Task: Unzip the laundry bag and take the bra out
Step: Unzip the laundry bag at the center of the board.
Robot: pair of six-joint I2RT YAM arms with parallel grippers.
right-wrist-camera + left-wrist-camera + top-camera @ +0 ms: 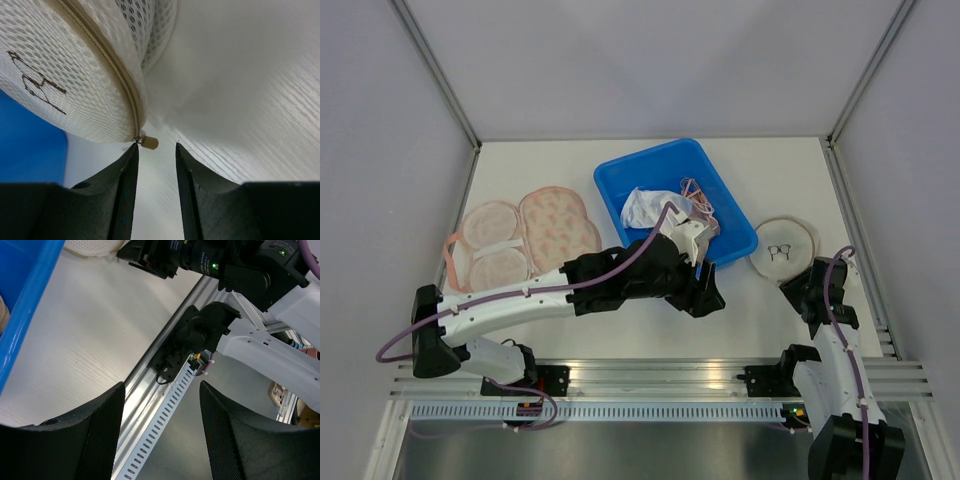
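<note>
The laundry bag (782,250) is a round white mesh pouch with a small glasses mark, lying on the table right of the blue tray. Its beige zip (127,95) runs shut along the edge. The zip's beige pull (149,143) sticks out just past my right gripper's left fingertip. My right gripper (156,146) is open with a narrow gap and holds nothing; from above it (807,290) sits at the bag's near edge. My left gripper (705,300) hovers open and empty at mid-table, in front of the tray. The bra is hidden.
A blue tray (675,200) at the back centre holds a white cloth (645,208) and a pink item with thin straps. Pink floral padded garments (525,240) lie at the left. The slotted metal rail (165,410) runs along the near table edge. Frame posts stand at the corners.
</note>
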